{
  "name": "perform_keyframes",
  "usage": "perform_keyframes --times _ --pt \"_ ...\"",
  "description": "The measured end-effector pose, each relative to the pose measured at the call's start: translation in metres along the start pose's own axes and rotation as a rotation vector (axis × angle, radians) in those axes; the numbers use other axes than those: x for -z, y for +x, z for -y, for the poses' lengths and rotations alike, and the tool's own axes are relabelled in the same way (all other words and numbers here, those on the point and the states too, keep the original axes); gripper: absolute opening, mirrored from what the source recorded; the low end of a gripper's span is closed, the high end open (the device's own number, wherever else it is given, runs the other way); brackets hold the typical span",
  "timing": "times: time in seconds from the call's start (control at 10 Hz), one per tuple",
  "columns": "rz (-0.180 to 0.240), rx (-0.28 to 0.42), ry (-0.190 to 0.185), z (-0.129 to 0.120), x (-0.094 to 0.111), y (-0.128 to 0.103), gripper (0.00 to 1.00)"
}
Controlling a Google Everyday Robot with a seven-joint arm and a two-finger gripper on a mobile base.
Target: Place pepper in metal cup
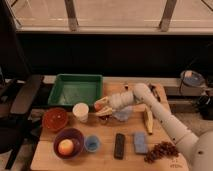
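Observation:
My gripper [101, 108] is just right of the white cup [80, 111], above the wooden board. It has opened to let go of the small orange-red pepper [98, 105], which shows at the fingertips. The metal cup [103, 119] stands right under the gripper, next to the white cup, and the fingers mostly hide it. The pepper is at the cup's mouth. I cannot tell whether it touches the cup.
A green tray [76, 90] lies behind the cups and a red bowl [55, 119] to the left. At the front are a purple bowl [75, 136] with a round fruit [65, 147], a small blue cup [92, 143], a black bar [119, 145], a blue block [140, 142] and a grape cluster [161, 150]. A banana and a pale cloth [122, 115] lie to the right.

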Motion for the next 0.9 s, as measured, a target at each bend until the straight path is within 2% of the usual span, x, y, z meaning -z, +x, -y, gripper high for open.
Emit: perform_keyframes --times 0.4,0.6,0.7,0.9 --pt "0.001 0.005 0.021 -0.002 0.010 -0.003 0.66" --pt "-0.029 0.036 0.057 0.001 0.028 -0.013 0.66" --pt "-0.061 0.053 0.084 0.004 0.040 -0.016 0.66" --pt "-0.086 0.056 0.104 0.004 0.051 -0.015 0.66"
